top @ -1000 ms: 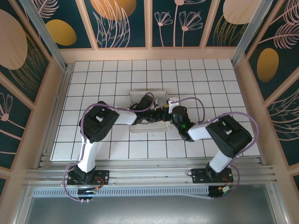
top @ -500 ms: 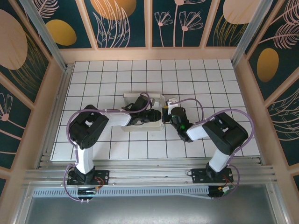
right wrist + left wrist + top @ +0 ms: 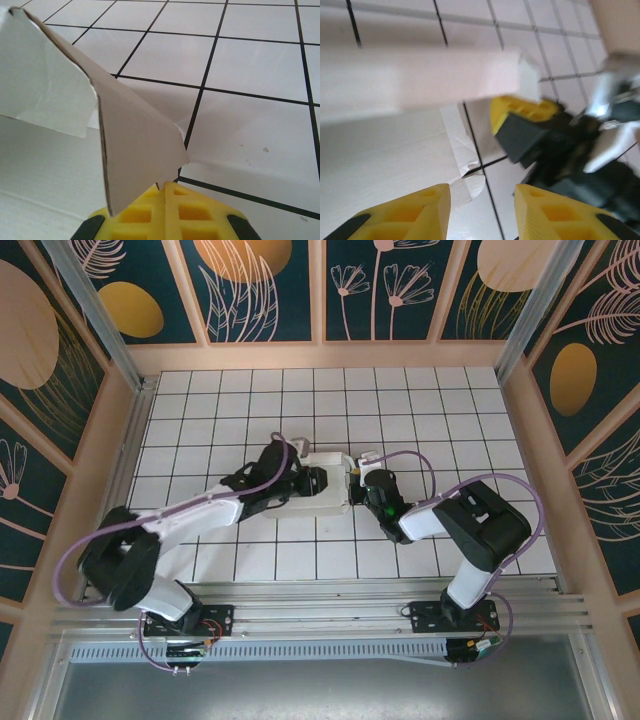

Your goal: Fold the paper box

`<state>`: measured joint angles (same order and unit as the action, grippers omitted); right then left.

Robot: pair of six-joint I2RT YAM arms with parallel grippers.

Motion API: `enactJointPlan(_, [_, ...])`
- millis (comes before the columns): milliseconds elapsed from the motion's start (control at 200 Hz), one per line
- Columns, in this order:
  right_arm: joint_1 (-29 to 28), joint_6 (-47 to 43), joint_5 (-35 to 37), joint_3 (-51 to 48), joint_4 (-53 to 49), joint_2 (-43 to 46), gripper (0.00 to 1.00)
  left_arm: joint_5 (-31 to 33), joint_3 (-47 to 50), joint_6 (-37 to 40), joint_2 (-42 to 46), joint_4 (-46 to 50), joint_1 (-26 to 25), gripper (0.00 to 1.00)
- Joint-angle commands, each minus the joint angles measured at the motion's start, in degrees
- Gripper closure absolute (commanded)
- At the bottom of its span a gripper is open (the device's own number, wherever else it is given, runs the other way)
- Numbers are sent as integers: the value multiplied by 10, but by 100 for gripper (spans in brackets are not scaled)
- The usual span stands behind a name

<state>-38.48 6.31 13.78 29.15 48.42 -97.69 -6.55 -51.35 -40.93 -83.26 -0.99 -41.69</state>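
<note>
The right tool point(image 3: 165, 189) is clenched on a flap of the paper box point(image 3: 132, 145); the left tool point(image 3: 482, 195) hangs released, the box below its fingers.

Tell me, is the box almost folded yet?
Not yet. Done: one flap of the box stands up. In hand: the right end effector pinches that flap, and the left end effector hangs open above the box. Left: the box is not closed, so more folding remains.
</note>
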Motion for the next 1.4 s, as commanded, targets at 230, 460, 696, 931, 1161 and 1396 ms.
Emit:
enactJointPlan(230, [-4,3,1,45,-73,3,100,95,-93,32,58,171,156,50])
enactJointPlan(460, [-1,4,-15,80,-127,13,100,22,-89,60,21,181,260,36])
enactJointPlan(696, [3,6,-33,113,-177,10,100,-179,-70,24,-34,92,277,29])
enactJointPlan(931, [9,14,-54,144,-221,10,100,-175,-51,3,-39,77,277,28])
enactJointPlan(1161, [19,42,-92,193,-294,3,100,-184,-47,-7,-61,59,277,36])
enactJointPlan(1396, [24,72,-111,253,-378,-20,100,-192,-47,-11,-76,48,277,48])
